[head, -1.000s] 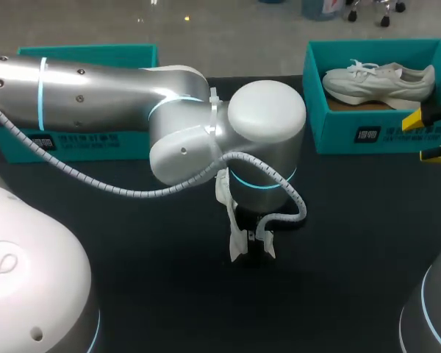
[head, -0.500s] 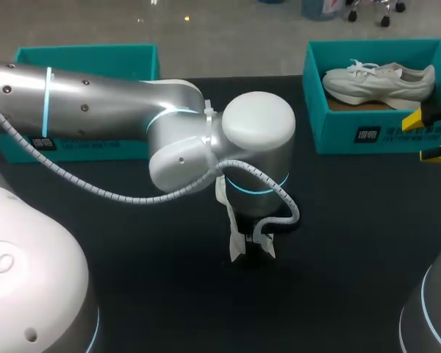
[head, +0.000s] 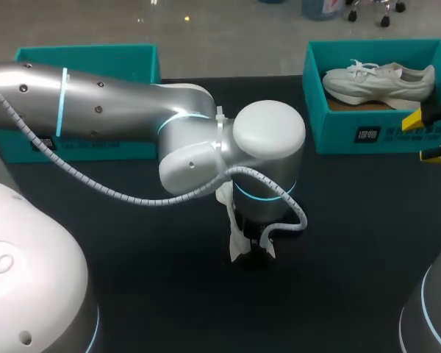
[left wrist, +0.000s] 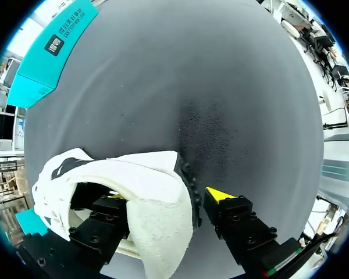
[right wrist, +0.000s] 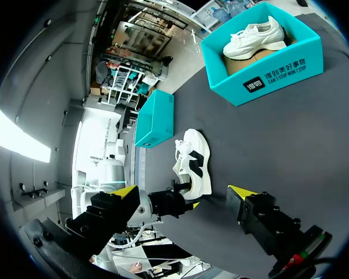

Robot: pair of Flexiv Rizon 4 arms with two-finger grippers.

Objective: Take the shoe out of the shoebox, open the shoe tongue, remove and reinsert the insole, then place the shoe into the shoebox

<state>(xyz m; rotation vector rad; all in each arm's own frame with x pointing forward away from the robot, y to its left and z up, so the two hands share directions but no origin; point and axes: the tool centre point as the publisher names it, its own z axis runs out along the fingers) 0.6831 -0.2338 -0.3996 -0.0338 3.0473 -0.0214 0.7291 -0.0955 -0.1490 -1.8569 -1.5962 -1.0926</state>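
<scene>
A white shoe [left wrist: 151, 192] with black marks lies on the dark table, also seen as the shoe [right wrist: 195, 160] ahead of my right gripper. My left gripper [left wrist: 166, 197] straddles its heel: one finger [left wrist: 110, 204] is inside the opening and the other finger [left wrist: 220, 196] is behind the heel, a sliver away from it. From above, my left wrist [head: 268, 147] hides that gripper, and only a bit of the shoe [head: 235, 235] shows. My right gripper [head: 426, 137] hangs open at the right edge, before the teal shoebox [head: 367, 132].
A second white shoe [head: 378, 79] lies in the shoebox at the back right. Another teal box [head: 88, 143] stands at the back left, partly behind my left arm. Dark tabletop [head: 353, 243] stretches between the shoe and my right gripper.
My left gripper's fingers have drawn closer together around the shoe's heel. The left wrist swayed slightly left, then back right. The shoe and my right gripper stayed put.
</scene>
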